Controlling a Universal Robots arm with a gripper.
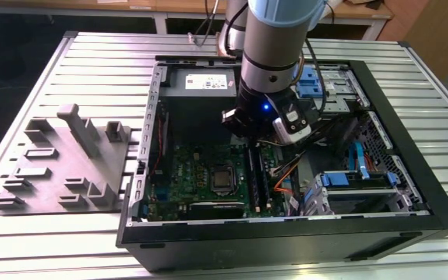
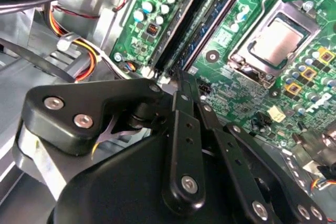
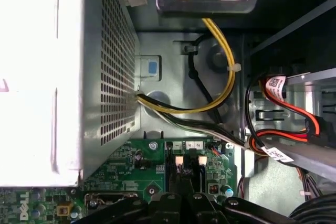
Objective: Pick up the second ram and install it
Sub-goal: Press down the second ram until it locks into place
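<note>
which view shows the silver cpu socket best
The second wrist view: the square silver CPU socket shows large, with its metal retention lever. The exterior view shows it small, among the green motherboard.

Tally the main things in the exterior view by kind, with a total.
table: 1
PC case: 1
grey fixture: 1
robot arm: 1
motherboard: 1
power supply: 1
Total: 6
</note>
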